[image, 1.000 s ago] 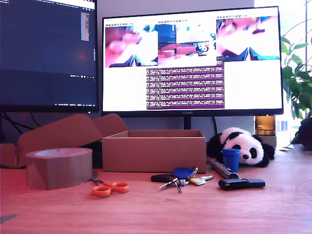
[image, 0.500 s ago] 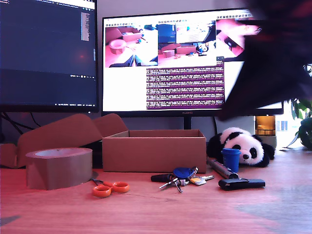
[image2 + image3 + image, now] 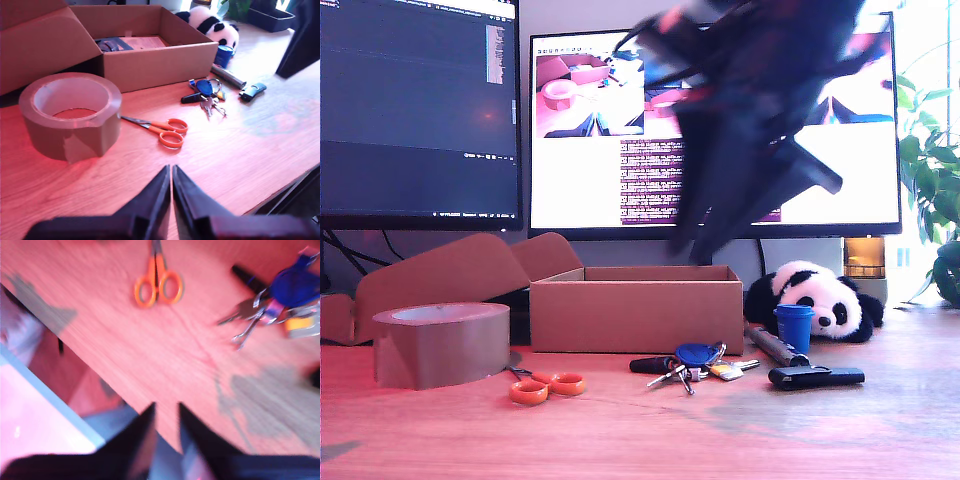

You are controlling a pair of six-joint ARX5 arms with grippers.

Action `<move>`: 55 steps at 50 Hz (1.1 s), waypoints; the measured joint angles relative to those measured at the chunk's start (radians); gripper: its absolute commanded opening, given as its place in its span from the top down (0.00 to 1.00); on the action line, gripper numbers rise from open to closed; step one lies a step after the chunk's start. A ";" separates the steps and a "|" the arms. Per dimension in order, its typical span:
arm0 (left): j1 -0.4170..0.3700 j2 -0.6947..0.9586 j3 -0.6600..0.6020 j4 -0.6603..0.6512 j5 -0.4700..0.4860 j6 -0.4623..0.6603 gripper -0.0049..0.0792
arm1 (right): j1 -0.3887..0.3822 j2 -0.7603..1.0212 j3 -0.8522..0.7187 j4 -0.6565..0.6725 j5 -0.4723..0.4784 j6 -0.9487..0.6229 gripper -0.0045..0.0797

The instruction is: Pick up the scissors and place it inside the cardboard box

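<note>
An arm (image 3: 760, 130) has swept from the exterior view's right edge to mid-frame above the cardboard box (image 3: 635, 310), approach underway; scissors (image 3: 546, 384) untouched on desk (image 3: 740, 430) at box's 7 o'clock; my second gripper (image 3: 166, 415) slightly parted and empty, my first gripper (image 3: 171, 172) nearly closed, empty

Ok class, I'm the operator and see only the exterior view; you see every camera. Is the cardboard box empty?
Observer: No. The cardboard box holds a dark item and a pale sheet.
Operator: Where do the scissors' blades point?
Observer: The scissors point at the tape roll, with the tips close beside it.
Operator: Is my first claw open?
Observer: No, its fingers are pressed together.
</note>
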 measured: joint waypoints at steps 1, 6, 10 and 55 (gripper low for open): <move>0.000 0.000 0.000 0.000 0.000 0.000 0.97 | 0.000 0.015 0.013 -0.016 0.001 0.000 0.56; 0.000 0.000 0.000 0.000 0.000 0.000 0.97 | 0.008 0.082 0.067 -0.077 0.014 -0.013 0.50; 0.000 0.000 0.000 0.000 0.000 0.000 0.97 | 0.021 0.133 0.100 -0.090 0.044 -0.029 0.50; 0.000 0.000 0.000 0.000 0.000 0.000 0.97 | 0.163 0.463 0.409 -0.075 0.255 -0.160 0.51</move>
